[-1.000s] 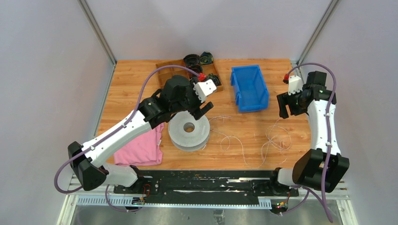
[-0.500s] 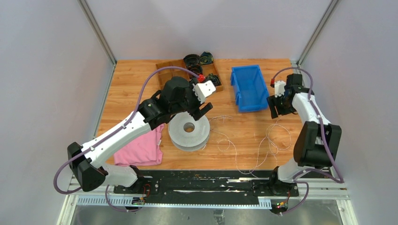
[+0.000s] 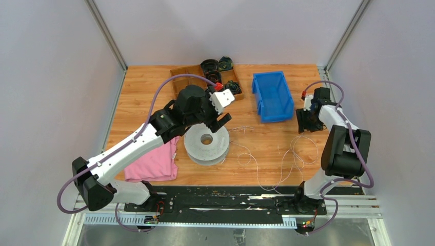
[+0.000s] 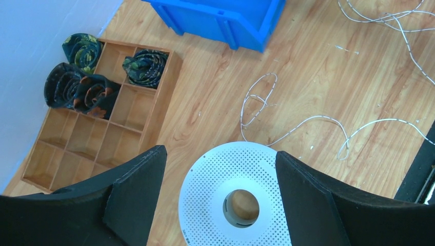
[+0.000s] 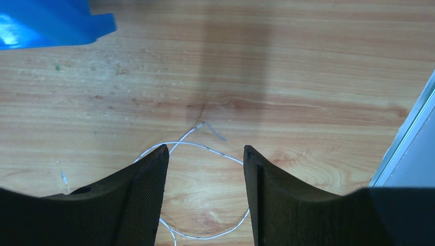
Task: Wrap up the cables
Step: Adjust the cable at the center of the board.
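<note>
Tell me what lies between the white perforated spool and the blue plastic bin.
Only a small loop of thin white cable lying on the bare wooden tabletop, clearest in the left wrist view.

reel (image 3: 206, 144): I have it on the table left of centre, directly below my left gripper (image 4: 220, 154).
cloth (image 3: 154, 163): flat on the table just left of the reel, a little nearer me.
tray (image 3: 184, 80): behind the reel at the far edge, with coiled bundles (image 4: 145, 66) in its far-right compartments.
bin (image 3: 272, 96): right of the tray.
cables (image 3: 287, 154): loose on the table in front of the bin, running from the reel's right side to beneath my right gripper (image 5: 205, 154).
</note>
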Controlling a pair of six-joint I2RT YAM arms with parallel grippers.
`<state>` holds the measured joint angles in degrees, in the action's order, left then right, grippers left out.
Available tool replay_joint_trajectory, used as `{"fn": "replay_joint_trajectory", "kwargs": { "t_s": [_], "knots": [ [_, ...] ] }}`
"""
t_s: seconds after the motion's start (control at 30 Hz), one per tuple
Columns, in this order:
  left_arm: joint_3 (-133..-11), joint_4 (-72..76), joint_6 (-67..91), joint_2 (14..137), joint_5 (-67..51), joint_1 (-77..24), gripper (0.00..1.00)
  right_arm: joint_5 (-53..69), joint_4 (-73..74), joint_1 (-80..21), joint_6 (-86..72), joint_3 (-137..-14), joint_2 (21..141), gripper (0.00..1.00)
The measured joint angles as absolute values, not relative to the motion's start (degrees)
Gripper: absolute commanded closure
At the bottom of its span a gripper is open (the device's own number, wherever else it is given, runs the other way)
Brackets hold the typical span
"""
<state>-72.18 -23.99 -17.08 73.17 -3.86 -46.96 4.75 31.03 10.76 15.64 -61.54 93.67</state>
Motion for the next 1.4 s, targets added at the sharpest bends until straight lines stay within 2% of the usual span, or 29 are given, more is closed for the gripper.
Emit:
{"fn": "replay_joint_trajectory", "kwargs": {
  "t_s": [0.4,0.47,0.53,0.7,0.83,1.23,1.4],
  "knots": [
    [-70.8,-23.2,-17.1,72.8,-4.1,-46.9,0.17,7.3,29.8,12.8,13.0,-61.3,97.4,0.85],
    [-70.8,-23.2,-17.1,72.8,-4.1,-46.9,0.17,7.6,29.8,12.8,12.8,-61.3,97.6,0.87],
    [-70.8,-23.2,-17.1,72.8,-4.1,-47.0,0.17,7.7,29.8,12.8,12.6,-61.3,97.8,0.87],
    [-70.8,-23.2,-17.1,72.8,-4.2,-47.0,0.17,8.4,29.8,12.8,12.3,-61.9,98.7,0.76],
    [-70.7,-23.2,-17.1,72.8,-4.1,-47.0,0.17,9.8,29.8,12.8,11.7,-62.2,98.8,0.73],
    [-70.6,-22.8,-17.1,72.8,-4.3,-47.0,0.17,12.5,29.6,12.8,9.4,-63.0,99.5,0.74],
    [-70.5,-22.8,-17.1,72.8,-4.3,-46.9,0.17,13.5,29.1,12.8,8.3,-64.3,99.9,0.82]
  ]
}}
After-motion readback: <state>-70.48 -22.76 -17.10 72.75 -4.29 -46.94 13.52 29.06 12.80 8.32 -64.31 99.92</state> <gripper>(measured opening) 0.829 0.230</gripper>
